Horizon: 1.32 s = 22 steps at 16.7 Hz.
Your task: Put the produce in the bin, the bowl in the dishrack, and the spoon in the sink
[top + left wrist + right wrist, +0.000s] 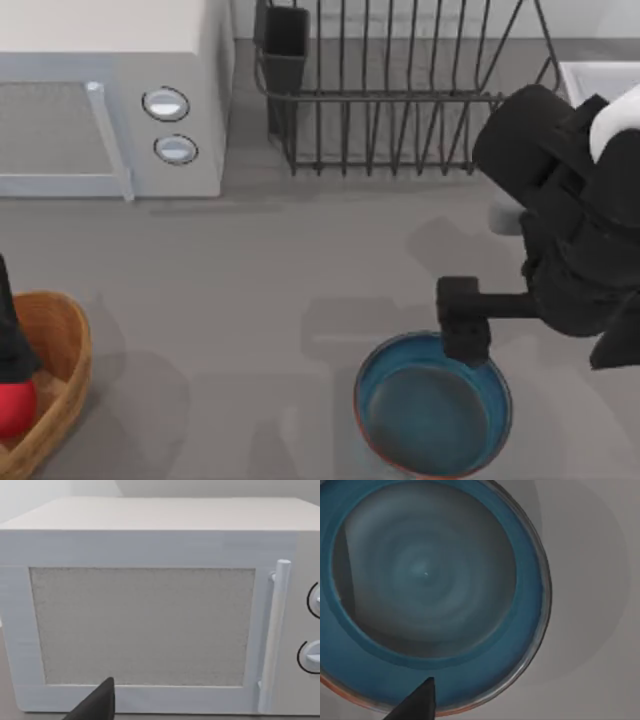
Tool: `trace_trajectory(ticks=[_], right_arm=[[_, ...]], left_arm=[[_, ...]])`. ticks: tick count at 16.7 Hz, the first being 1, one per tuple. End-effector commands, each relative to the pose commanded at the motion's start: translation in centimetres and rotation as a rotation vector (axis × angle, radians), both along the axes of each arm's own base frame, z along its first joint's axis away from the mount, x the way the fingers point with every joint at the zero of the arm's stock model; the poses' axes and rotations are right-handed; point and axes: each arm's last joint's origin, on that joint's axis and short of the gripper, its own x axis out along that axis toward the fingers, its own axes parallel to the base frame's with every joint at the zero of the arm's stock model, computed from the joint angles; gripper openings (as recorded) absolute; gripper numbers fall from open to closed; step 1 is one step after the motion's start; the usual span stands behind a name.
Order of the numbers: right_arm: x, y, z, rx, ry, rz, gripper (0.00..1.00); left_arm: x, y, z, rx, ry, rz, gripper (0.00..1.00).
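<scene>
While the right gripper [465,340] hangs over the far rim of the bowl [432,412], the lift to the dishrack [400,90] will likely go best with one finger inside the wall and one outside, squarely across the rim. Its wrist view looks straight down into the bowl, one fingertip [417,702] over the near rim; jaw state cannot be told. Left arm sits at the table's left edge by the bin [55,340], produce [15,408] apparently inside.
</scene>
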Motion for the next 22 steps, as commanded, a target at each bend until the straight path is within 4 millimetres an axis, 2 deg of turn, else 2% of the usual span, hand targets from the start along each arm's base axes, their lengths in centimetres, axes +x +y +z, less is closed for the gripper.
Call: trace_trajectory(ticks=[2, 9, 11, 17, 19, 22], right_arm=[[0.5, 0.3, -0.2, -0.023, 0.029, -0.009, 1.0], [0.6, 0.3, -0.7, -0.026, 0.033, -0.01, 1.0], [0.7, 0.4, -2.2, -0.029, 0.036, -0.01, 1.0], [0.9, 0.5, -8.9, -0.019, 0.024, -0.01, 1.0], [0.6, 0.4, -10.0, -0.024, 0.031, -0.01, 1.0], [0.6, 0.4, -10.2, -0.025, 0.032, -0.01, 1.0]], left_arm=[[0.0, 0.0, 0.0, 0.0, 0.0, 0.0, 1.0], [0.0, 0.0, 0.0, 0.0, 0.0, 0.0, 1.0], [0.0, 0.0, 0.0, 0.0, 0.0, 0.0, 1.0], [0.0, 0.0, 0.0, 0.0, 0.0, 0.0, 1.0], [0.0, 0.0, 0.0, 0.0, 0.0, 0.0, 1.0], [0.0, 0.0, 0.0, 0.0, 0.0, 0.0, 1.0]])
